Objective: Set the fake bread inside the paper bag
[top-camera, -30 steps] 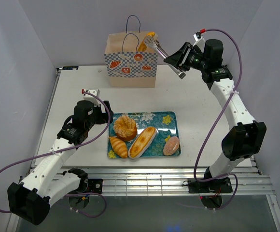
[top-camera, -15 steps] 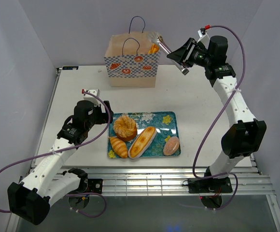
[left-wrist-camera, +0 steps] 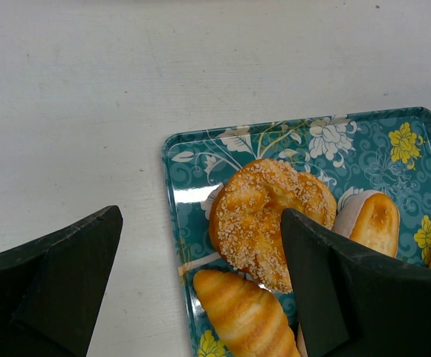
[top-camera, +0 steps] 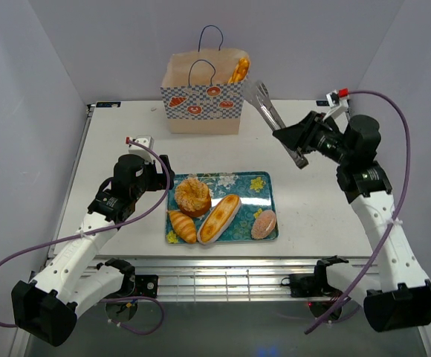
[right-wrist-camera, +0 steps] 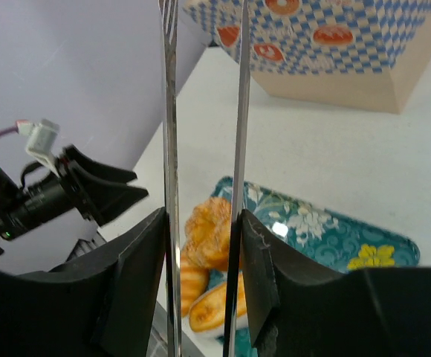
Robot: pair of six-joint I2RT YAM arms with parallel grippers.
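**Spotter:** Top external view: your right claw point(top-camera: 293, 141) is pinching the handle end of the long metal tongs point(top-camera: 262, 100). Their tips hang empty above the white counter point(top-camera: 126, 126), just right of the tan paper bag with the blue-white checkered band point(top-camera: 201, 97).

**Second:** Where is the fake bread?

**Spotter:** One glossy orange baguette point(top-camera: 238, 69) pokes out of the paper bag's mouth. On the tray lie a sesame-crusted round bun point(top-camera: 192, 195), a croissant point(top-camera: 182, 225), a long split loaf point(top-camera: 219, 218) and a pink-topped bun point(top-camera: 264, 223). Your left claw point(top-camera: 167, 181) sits spread and empty just beside the tray's left edge.

**Second:** What can go wrong from here?

**Spotter:** By my judgement, a glossy piece may squirt from the tong tips if you squeeze off-centre. A low approach could catch the tray rim and shove the tray. The tongs could twist in your right claw under load. The baguette leaning at the mouth may block the next piece, and a knock could tip the paper bag.
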